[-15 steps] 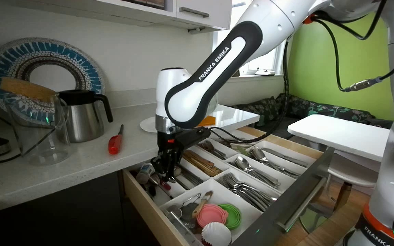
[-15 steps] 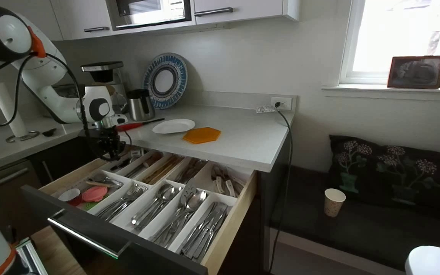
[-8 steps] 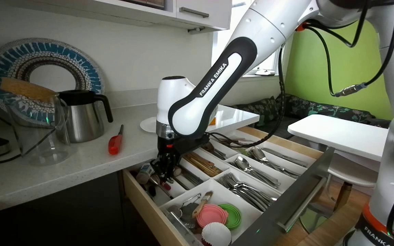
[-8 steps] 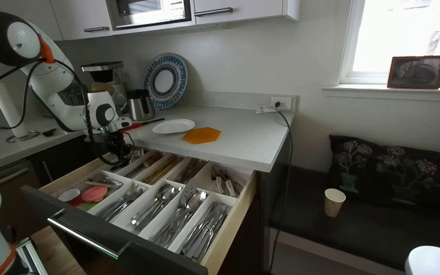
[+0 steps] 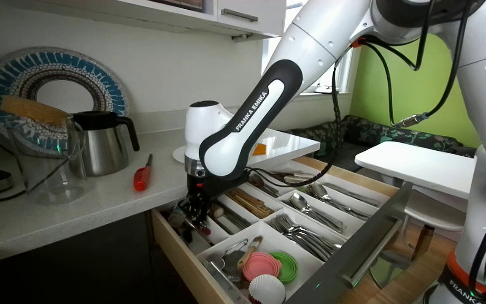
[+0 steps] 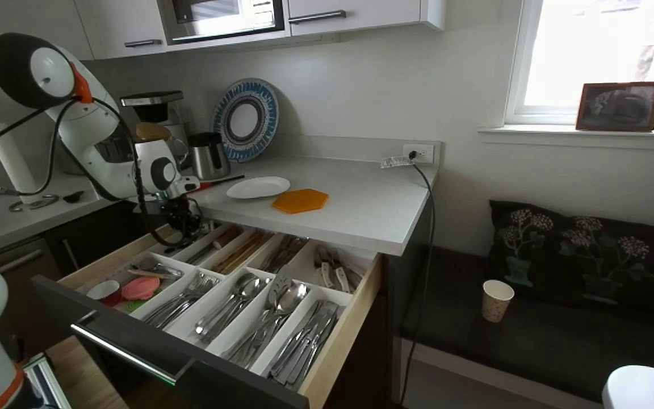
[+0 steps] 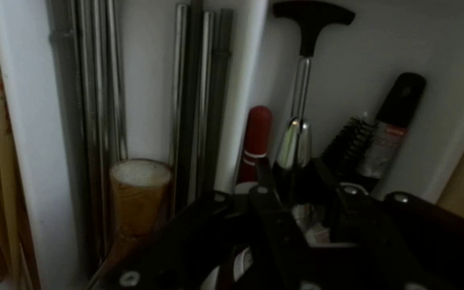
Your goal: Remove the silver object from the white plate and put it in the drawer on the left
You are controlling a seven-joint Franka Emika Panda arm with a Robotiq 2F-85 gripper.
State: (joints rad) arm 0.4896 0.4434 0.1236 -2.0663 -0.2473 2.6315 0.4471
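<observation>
Holding the silver object, the jaws hang over the drawer.

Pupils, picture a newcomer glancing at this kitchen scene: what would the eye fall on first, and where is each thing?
Probably the white Franka Emika arm, stretched over the open cutlery drawer with its black end effector low at the drawer's rear. Next, the large blue-patterned plate standing by the wall, behind the metal carafe. Bright colour also pulls the eye: the orange hexagonal mat beside the white plate on the counter.

Smooth wood-sided drawer; glossy metal forks; smooth white plate.
</observation>
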